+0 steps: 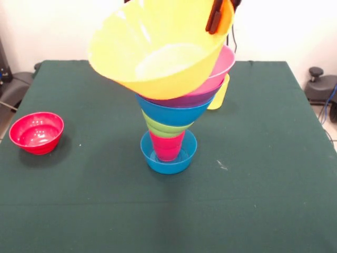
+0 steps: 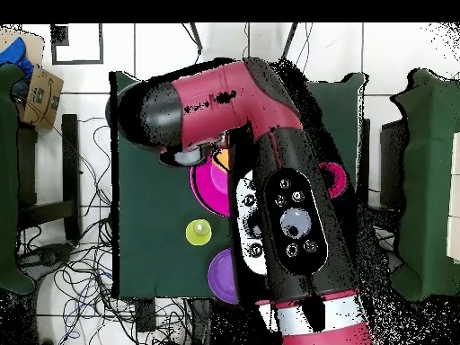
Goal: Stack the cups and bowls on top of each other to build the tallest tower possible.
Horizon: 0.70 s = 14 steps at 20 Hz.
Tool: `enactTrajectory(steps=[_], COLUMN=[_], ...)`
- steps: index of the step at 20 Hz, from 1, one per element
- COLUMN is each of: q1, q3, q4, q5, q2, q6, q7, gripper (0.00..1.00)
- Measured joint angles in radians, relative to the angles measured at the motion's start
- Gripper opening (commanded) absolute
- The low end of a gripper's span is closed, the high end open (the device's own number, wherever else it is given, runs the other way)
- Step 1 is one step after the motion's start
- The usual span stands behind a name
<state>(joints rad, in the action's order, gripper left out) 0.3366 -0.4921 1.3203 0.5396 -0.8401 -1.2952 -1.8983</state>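
Tower [image 1: 171,121] stands mid-table: small blue bowl [image 1: 168,153] as base, red cup [image 1: 167,146] upright in it, then lime green bowl [image 1: 164,128], medium blue bowl [image 1: 174,112], a purple bowl [image 1: 181,99] just showing, pink bowl [image 1: 221,71], with the big yellow bowl [image 1: 158,52] still held above. Yellow bowl is tilted hard toward the camera, not seated yet. Gripper [image 1: 220,16] is at the yellow bowl's far rim, jaws pinching the rim as far as I can tell. Left over: small red bowl [image 1: 37,133] on the cloth well apart from the stack, yellow cup [image 1: 219,94] behind the tower, and in overhead view a 2nd purple bowl [image 2: 223,277] near the table [image 1: 263,184] edge, arm covers most else. Est. most of the way done; top bowl needs levelling + release, 3 pcs unstacked. Lean looks risky.
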Motion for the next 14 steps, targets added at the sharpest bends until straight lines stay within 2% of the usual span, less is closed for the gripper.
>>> enactTrajectory(steps=[4, 14], q1=[-0.009, -0.01], q3=[0.005, 0.028], q4=[0.0, 0.0], q5=[0.0, -0.028], q2=[-0.025, -0.106], q6=[-0.031, -0.034], q7=[0.0, 0.0], gripper=[0.0, 0.0])
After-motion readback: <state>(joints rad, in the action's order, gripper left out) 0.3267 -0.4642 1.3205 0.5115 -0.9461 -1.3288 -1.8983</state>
